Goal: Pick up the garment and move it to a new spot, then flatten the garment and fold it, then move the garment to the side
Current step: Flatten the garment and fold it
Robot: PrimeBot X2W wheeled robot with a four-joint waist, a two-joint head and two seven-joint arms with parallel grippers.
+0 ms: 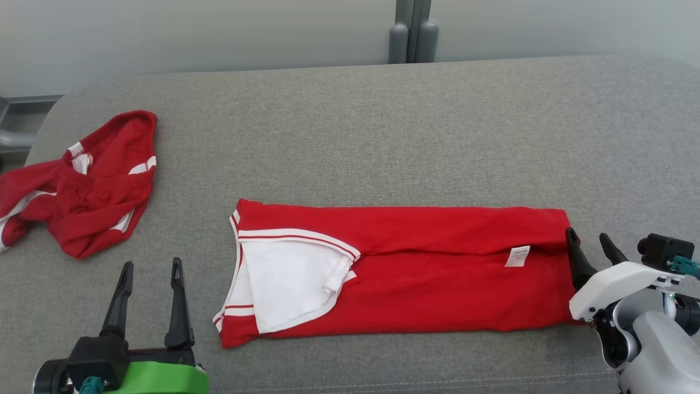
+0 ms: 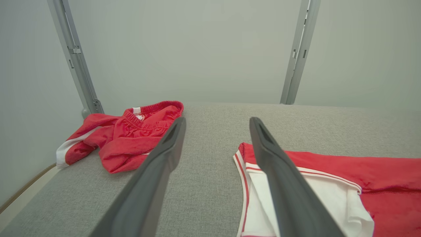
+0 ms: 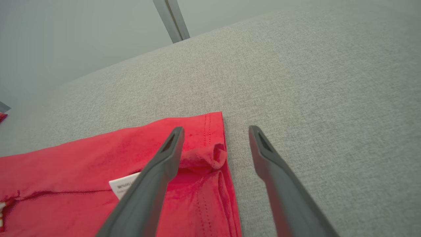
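The garment, a red shirt with white trim, lay folded into a long band across the lower middle of the head view on the grey padded surface. Its neck end, with a white panel showing, pointed toward the left of the frame and its hem toward the right. A small white label sat on the red cloth near the hem end. The left gripper stood at the lower left of the frame, its fingers spread wide and holding nothing, over bare grey fabric just left of the shirt's neck end. A second red piece, crumpled shorts with white stripes, lay in the upper left, well apart from the shirt. The right gripper was at the lower right, at the hem edge, also spread wide with nothing between its fingers. In the right wrist view one finger hung over the shirt's bunched corner and the other over bare grey surface, with the hem edge running between them; whether either finger touched the cloth could not be told. Grey metal posts rose behind the surface at the top of the frame.
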